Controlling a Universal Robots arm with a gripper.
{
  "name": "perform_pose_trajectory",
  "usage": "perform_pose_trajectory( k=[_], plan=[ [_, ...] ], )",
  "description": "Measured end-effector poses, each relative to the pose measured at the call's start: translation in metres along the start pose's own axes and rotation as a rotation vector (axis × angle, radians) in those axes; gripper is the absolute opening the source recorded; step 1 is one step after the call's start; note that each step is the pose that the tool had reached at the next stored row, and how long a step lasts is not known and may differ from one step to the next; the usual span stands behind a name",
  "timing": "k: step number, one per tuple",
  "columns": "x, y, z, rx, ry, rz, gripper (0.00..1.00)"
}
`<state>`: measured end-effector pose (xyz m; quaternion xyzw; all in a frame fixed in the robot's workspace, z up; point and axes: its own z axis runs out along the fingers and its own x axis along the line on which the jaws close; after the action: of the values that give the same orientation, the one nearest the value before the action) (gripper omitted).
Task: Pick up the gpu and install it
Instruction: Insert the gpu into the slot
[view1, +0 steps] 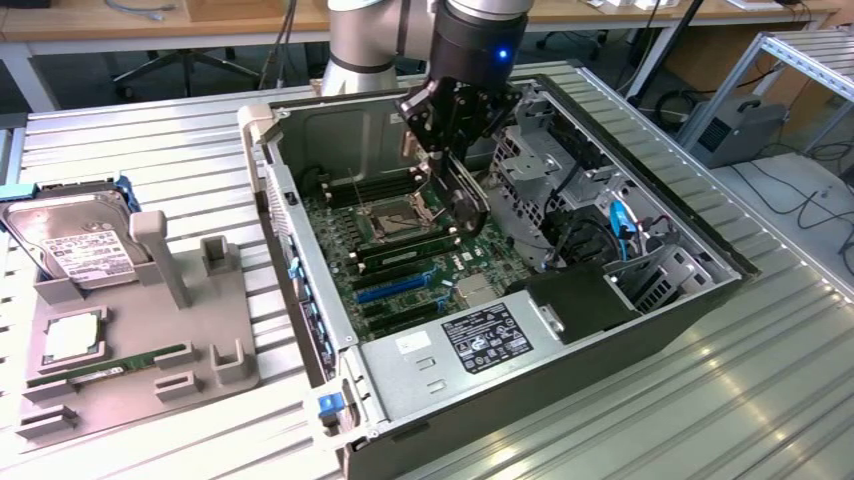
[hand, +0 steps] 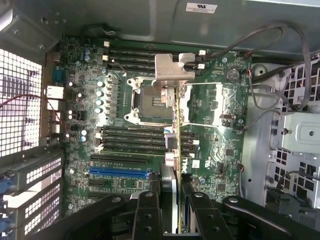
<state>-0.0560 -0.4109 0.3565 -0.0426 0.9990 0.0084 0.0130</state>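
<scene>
A: What is being gripped by the jaws?

B: The gpu (hand: 176, 165) is being clamped between them by its upper long edge. The jaws are being closed partway on the thin card, with a black finger (hand: 149, 215) being pressed against each face.

A: Which way is the card being pointed?

B: Its long axis is being held across the jaws, roughly level above the motherboard (hand: 215, 150), so it is being seen edge-on, like a blade. The silver bracket (hand: 172, 67) is being carried at one end, away from the jaws.

A: How is it being placed against the CPU socket (hand: 150, 97)?

B: In the wrist view the blade is being held just beside the socket, along one of its sides, and the bracket is being seen over the socket's corner. In the exterior view the card (view1: 467, 205) is being hung below the jaws, just to the exterior view's right of the socket. It is judged to be clear of the board, though contact cannot be ruled out.

A: And the slots?

B: The blue slot (hand: 118, 173) is being seen beyond the black slots from the socket. It is near the card's edge but apart from it.

A: What is being shown farther off?

B: Outside the case (view1: 280, 150), well apart from the socket toward the exterior view's left, a hard drive (view1: 74, 245) is being propped in a grey holder (view1: 147, 340) on the desk (view1: 160, 130).
</scene>
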Motion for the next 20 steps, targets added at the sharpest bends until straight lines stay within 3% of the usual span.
perform_pose_trajectory(
  k=[20],
  plan=[
    [0.0,0.0,0.0,-0.0035,0.0021,-0.134,0.27]
  ],
)
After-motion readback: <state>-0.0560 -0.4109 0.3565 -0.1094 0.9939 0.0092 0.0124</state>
